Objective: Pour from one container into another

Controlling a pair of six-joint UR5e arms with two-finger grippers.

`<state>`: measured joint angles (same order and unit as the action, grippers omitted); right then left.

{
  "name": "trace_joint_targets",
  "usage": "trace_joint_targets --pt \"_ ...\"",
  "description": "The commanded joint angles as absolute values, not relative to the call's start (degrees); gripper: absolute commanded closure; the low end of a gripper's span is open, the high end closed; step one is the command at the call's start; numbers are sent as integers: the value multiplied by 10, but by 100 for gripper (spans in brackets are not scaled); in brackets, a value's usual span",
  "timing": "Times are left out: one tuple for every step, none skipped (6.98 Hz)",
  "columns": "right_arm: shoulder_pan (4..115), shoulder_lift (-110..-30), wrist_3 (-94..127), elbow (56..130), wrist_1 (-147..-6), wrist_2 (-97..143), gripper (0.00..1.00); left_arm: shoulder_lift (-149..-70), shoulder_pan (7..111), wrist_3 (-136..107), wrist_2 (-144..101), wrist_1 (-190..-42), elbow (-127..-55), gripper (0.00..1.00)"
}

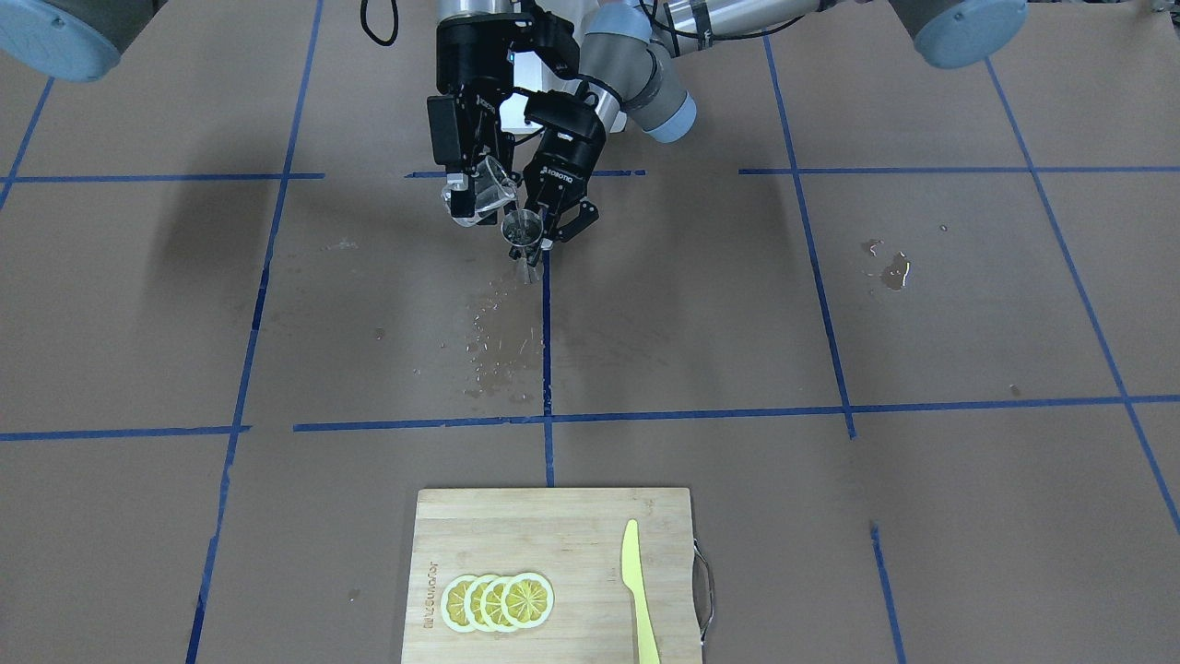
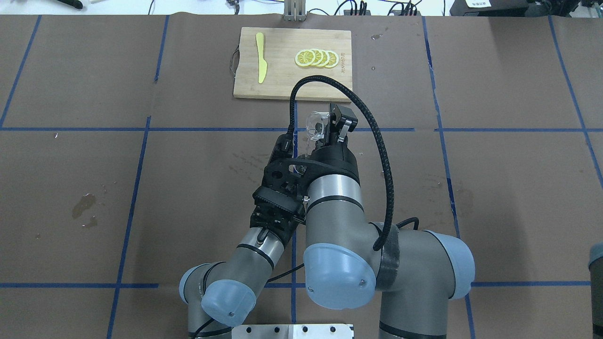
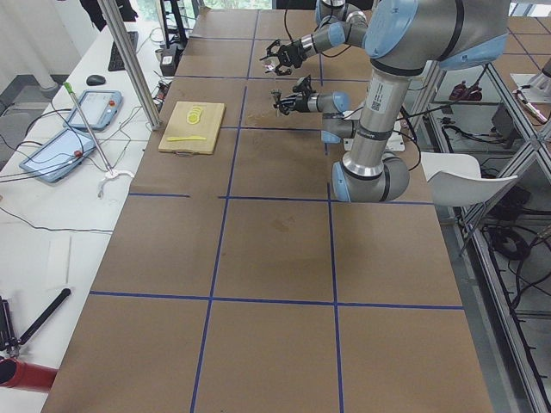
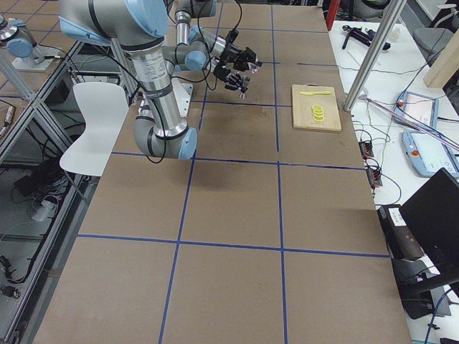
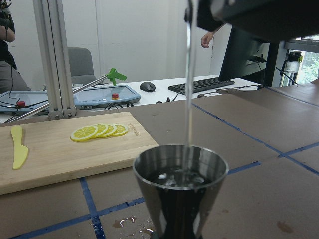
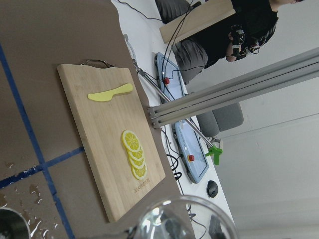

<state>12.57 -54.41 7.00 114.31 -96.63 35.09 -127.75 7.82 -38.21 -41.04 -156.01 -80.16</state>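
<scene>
The clear glass cup (image 1: 484,189) is tipped over, held above the table with my right gripper (image 1: 472,195) shut on it. Its lip leans toward the steel jigger (image 1: 524,231), which is upright just below and beside it with my left gripper (image 1: 539,232) shut on its waist. In the left wrist view a thin stream of water (image 5: 188,89) falls into the jigger (image 5: 179,194), whose bowl holds liquid. The right wrist view shows the glass cup's rim (image 6: 184,219) at the bottom edge. Overhead, the glass cup (image 2: 314,125) shows ahead of the right wrist; the jigger is hidden under the arms.
Water drops (image 1: 498,341) are scattered on the brown table below the jigger, and a small puddle (image 1: 892,272) lies off to the side. A wooden cutting board (image 1: 553,526) with lemon slices (image 1: 498,601) and a yellow knife (image 1: 636,590) sits at the operators' edge.
</scene>
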Motion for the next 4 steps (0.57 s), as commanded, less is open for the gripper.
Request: trace_joint_targets --pt "127 -542 48 1144 -967 343 100 -1277 78 -382 -410 -1560 -802 100" --pt "127 -542 37 1145 -967 338 100 -1277 78 -382 -410 -1560 -802 100" --pt "127 -542 29 1146 -967 338 100 -1277 78 -382 -410 -1560 -802 100" --pt "127 -542 27 1147 -967 337 100 -1277 78 -382 -410 -1560 -802 100"
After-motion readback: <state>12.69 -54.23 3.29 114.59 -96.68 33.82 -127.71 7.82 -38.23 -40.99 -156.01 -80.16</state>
